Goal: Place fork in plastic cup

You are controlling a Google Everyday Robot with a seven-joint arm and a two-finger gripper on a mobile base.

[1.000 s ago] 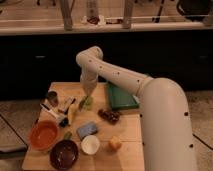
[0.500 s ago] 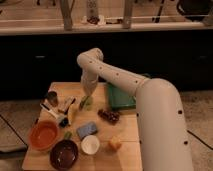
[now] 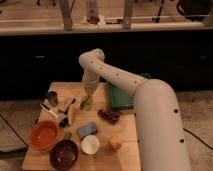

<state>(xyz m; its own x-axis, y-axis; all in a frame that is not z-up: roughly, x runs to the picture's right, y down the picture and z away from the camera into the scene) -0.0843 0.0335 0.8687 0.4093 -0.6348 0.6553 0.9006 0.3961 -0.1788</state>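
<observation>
The gripper [image 3: 88,96] is held low over the far middle of the table [image 3: 107,161], right above the cup [image 3: 86,104] and seemingly touching its rim. It is pressed together, but it cannot be told whether anything is carried in it. A thin dark utensil, taken to be the fork [image 3: 70,116], is seen lying flat on the table just left of the cup, beside a white-and-black tool [image 3: 65,104].

The arm is brought down steeply from its elbow, probably so that the cup's mouth is met from above. If that utensil is indeed the fork, the placing is judged not yet done.

A can [image 3: 51,97] stands further left. Nearer lie a sponge [image 3: 87,130], an orange bowl [image 3: 44,135], a brown bowl [image 3: 64,154] and a white cup [image 3: 90,144]. A green tray [image 3: 120,97] is set to the right of the cup, with a dark reddish lump [image 3: 109,115] before it. The fork is crowded by the tool alongside, so a clean pick could be hindered; the light cup might also be tipped.
</observation>
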